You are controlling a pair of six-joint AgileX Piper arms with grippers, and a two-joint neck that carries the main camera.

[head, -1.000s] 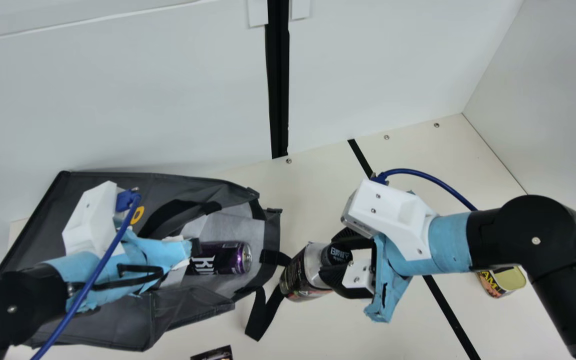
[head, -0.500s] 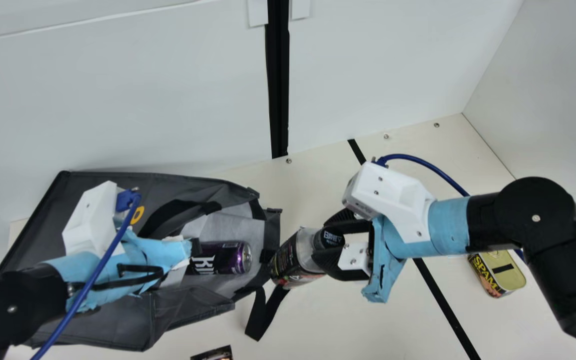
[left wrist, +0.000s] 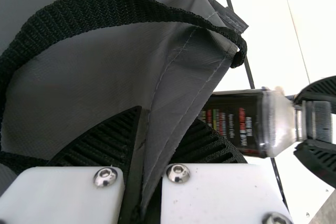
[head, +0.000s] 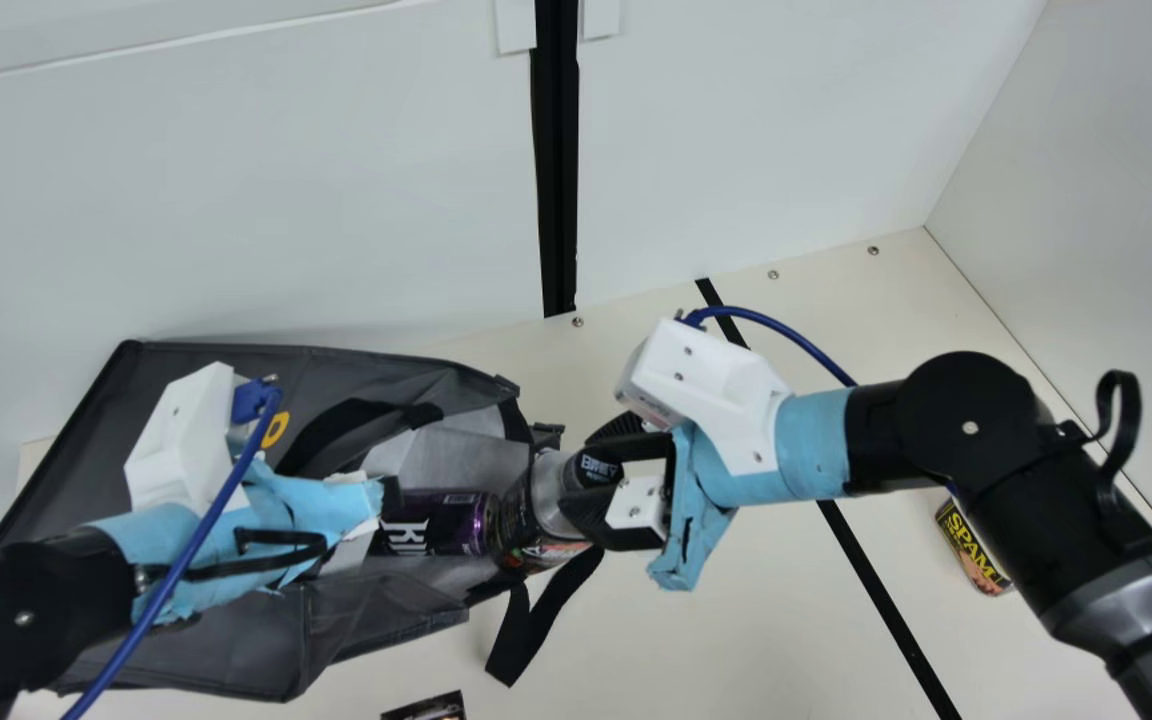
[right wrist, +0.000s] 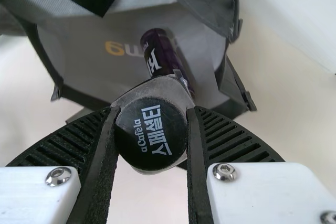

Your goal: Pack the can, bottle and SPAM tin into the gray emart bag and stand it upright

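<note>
My left gripper (head: 336, 510) is at the lying gray bag (head: 216, 660); in the left wrist view my left gripper (left wrist: 157, 140) is shut on a fold of the bag's fabric (left wrist: 168, 82). The purple can (head: 436, 520) lies inside the bag's mouth. My right gripper (head: 591, 478) is shut on the capped end of the bottle (head: 536, 515), whose base points into the opening beside the can. From the right wrist, the cap (right wrist: 151, 134) sits between the fingers of my right gripper (right wrist: 151, 129), in front of the can (right wrist: 160, 53). The SPAM tin (head: 971, 550) stands at the right, partly behind my right arm.
A black strap loop (head: 526, 630) hangs out of the bag's mouth onto the cream table (head: 696, 650). A small dark printed item (head: 431, 707) shows at the bottom edge. White walls rise behind the bag and at the right.
My right gripper has moved left and somewhat toward the back wall, carrying the bottle into the bag's mouth. The right arm now covers part of the SPAM tin. My left arm has kept still.
</note>
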